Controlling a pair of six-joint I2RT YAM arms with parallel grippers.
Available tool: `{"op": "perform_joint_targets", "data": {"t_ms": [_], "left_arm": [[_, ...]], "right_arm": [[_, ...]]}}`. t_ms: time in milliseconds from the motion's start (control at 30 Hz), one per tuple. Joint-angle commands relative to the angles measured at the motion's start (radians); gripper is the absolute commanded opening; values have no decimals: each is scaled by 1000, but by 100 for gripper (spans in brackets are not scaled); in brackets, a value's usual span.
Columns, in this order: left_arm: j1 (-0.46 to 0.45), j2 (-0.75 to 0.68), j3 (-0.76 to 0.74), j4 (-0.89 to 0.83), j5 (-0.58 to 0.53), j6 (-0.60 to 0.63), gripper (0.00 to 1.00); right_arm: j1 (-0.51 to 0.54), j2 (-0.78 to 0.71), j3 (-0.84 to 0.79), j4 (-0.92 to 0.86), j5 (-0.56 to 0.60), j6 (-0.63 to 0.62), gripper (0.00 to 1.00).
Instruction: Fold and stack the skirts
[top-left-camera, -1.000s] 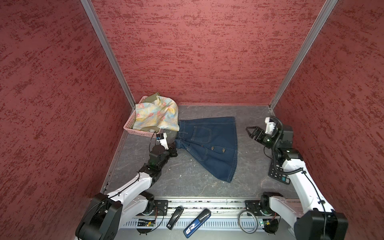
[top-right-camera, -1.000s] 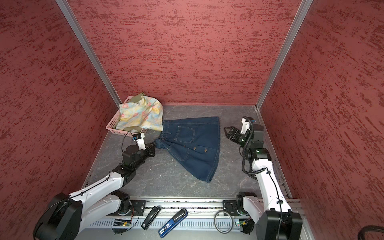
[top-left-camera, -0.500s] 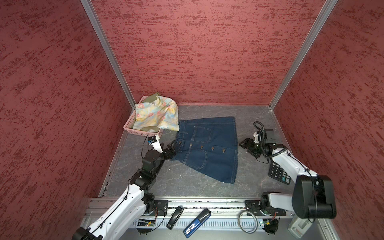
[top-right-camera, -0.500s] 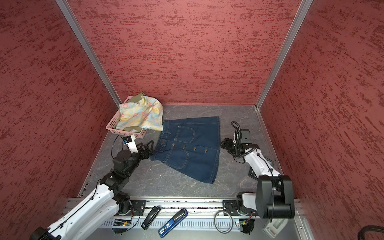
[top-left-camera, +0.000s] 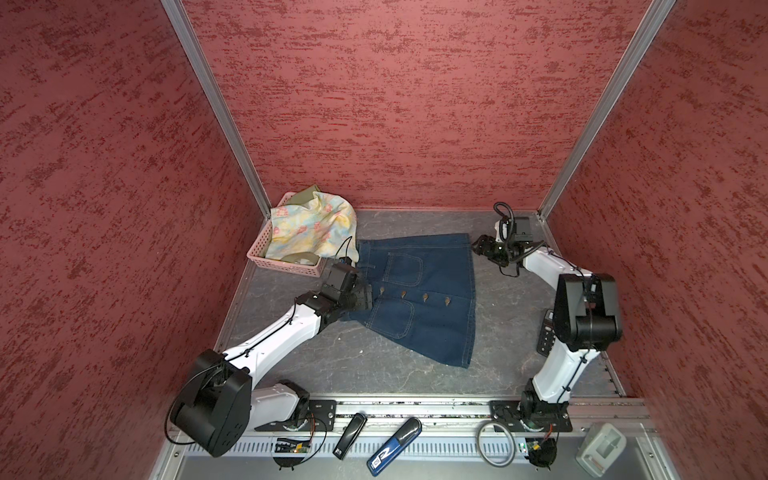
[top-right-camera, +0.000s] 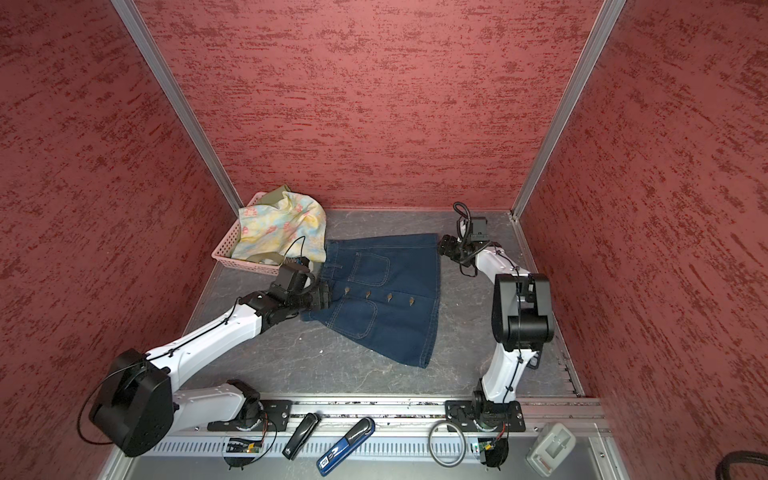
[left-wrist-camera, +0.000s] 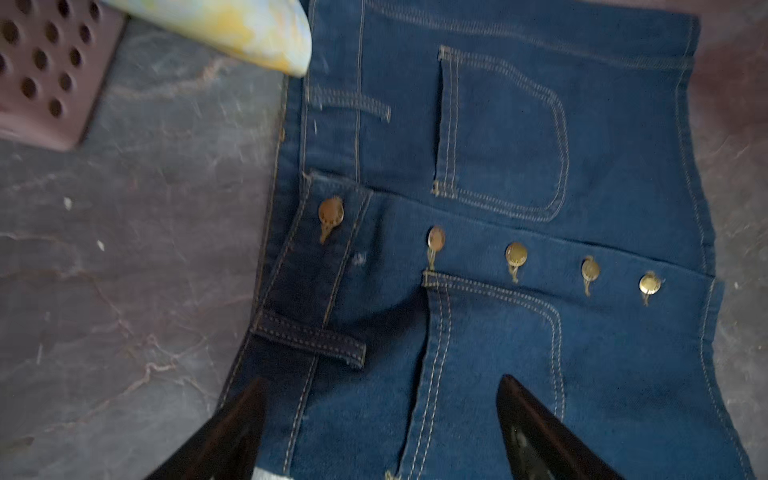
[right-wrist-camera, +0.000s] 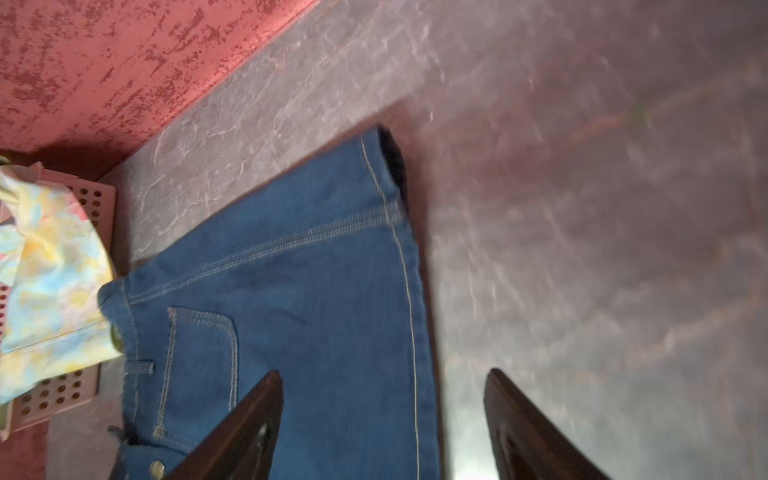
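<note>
The dark blue denim skirt (top-left-camera: 419, 295) (top-right-camera: 386, 291) lies spread flat mid-table, buttons up. My left gripper (top-left-camera: 368, 300) (top-right-camera: 325, 297) (left-wrist-camera: 382, 380) hovers open over its waistband, with cloth under the fingers but none pinched. Over the skirt's far hem corner (right-wrist-camera: 311, 270) my right gripper (top-left-camera: 478, 245) (top-right-camera: 442, 245) (right-wrist-camera: 384, 371) is open, one finger above denim and one above bare table. The pastel flowered skirt (top-left-camera: 311, 228) (top-right-camera: 282, 226) is draped over the basket. Beneath it the olive green skirt (top-left-camera: 305, 195) (top-right-camera: 276, 193) peeks out.
The pink perforated basket (top-left-camera: 266, 257) (top-right-camera: 232, 253) sits in the back left corner against the red walls. A dark calculator (top-left-camera: 545, 336) lies by the right arm's base. Small tools lie along the front rail (top-left-camera: 415, 409).
My left gripper has opened and let go of the denim waistband; the skirt now lies straighter and flatter. My right arm has dropped from a raised pose to the skirt's far hem corner.
</note>
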Motion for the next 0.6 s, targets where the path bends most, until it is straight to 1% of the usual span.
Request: {"op": "perform_joint_targets", "data": {"t_ms": [0, 100, 233, 400, 467, 533, 567], "left_arm": [[-7, 34, 19, -77, 63, -15, 87], [-35, 51, 20, -124, 60, -30, 87], [-45, 46, -44, -133, 55, -76, 87], [-38, 128, -65, -129, 52, -128, 85], [-39, 160, -63, -129, 56, -145, 85], [-37, 173, -61, -133, 62, -159, 84], [-37, 166, -58, -138, 67, -162, 84]], "right_arm": [[-8, 112, 127, 19, 1, -56, 78], [-8, 207, 223, 39, -27, -74, 78], [-8, 315, 348, 19, -66, -86, 77], [-8, 377, 415, 53, -126, -71, 72], [-8, 396, 430, 72, -154, -61, 66], [-8, 416, 444, 90, -181, -47, 56], [-8, 422, 445, 109, -199, -41, 50]]}}
